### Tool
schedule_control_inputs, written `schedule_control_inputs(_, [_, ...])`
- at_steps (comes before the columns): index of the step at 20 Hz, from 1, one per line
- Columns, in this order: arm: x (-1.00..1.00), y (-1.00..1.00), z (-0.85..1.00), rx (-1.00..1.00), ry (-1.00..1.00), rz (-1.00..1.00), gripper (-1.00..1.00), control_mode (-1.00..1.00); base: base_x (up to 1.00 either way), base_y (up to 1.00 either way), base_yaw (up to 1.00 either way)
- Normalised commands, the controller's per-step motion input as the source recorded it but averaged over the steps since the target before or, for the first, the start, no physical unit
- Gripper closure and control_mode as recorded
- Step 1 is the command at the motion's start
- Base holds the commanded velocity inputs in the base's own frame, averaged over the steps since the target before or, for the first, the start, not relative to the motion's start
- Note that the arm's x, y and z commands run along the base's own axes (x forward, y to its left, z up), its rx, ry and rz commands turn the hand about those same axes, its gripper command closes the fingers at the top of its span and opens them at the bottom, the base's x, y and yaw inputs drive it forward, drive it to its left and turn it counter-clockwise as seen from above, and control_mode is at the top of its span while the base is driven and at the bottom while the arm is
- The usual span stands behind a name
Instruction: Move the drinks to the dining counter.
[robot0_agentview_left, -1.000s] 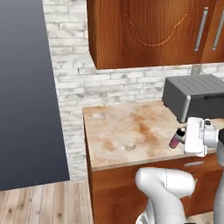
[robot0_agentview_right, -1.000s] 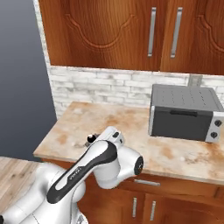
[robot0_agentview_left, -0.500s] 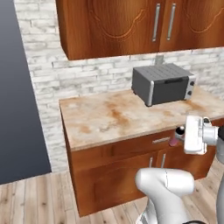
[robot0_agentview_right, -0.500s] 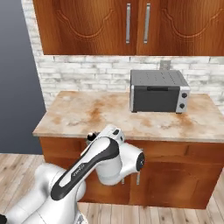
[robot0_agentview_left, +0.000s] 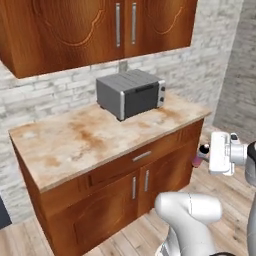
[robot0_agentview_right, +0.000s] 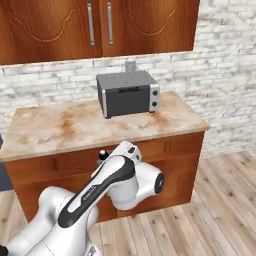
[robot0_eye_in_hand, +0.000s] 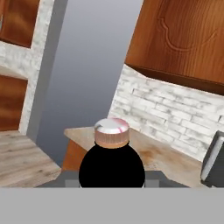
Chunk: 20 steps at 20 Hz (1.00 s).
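Kitchen cabinetry runs behind everything in the left base view: dark wood upper cupboards (robot0_agentview_left: 100, 35) over a white brick wall, and below them a short marble-topped cabinet (robot0_agentview_left: 75, 142) with drawer handles, carrying a grey toaster oven (robot0_agentview_left: 131, 92) toward its far right. At the right edge, off the cabinet's near right corner and above the plank floor, the gripper (robot0_agentview_left: 206, 156) carries a small dark bottle (robot0_agentview_left: 200, 156) with a pale cap, held out to the left of the white hand.

From the right base view, the same cabinet lies straight ahead with the toaster oven at its far side. The arm's elbow fills the near left, and the bottle peeps over the hand just in front of the drawer.

Looking along the hand, the bottle's dark body and pale cap sit dead centre at the bottom; the fingers themselves are hidden, but the jaws look closed narrowly on the bottle.

My judgement: this is the carry. Keep the bottle level and the grip steady while the base turns, and do not release until the long island with stools is under it.

Against the earlier frames, both base views have swung round: the cabinet shows more of its right end, the grey panel at the left has almost gone, and the grip on the bottle is unchanged.
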Motion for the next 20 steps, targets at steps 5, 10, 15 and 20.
schedule_control_inputs(5, [0.00,0.00,0.00,0.00,0.00,0.00,1.00,1.00,-0.17,-0.09,-0.51])
schedule_control_inputs(10, [0.00,0.00,0.00,0.00,0.00,0.00,1.00,1.00,-0.19,-0.21,-0.49])
schedule_control_inputs(15, [0.00,0.00,0.00,0.00,0.00,0.00,1.00,1.00,-0.31,-0.34,-0.48])
schedule_control_inputs(20, [0.00,0.00,0.00,0.00,0.00,0.00,1.00,1.00,-0.27,-0.33,-0.51])
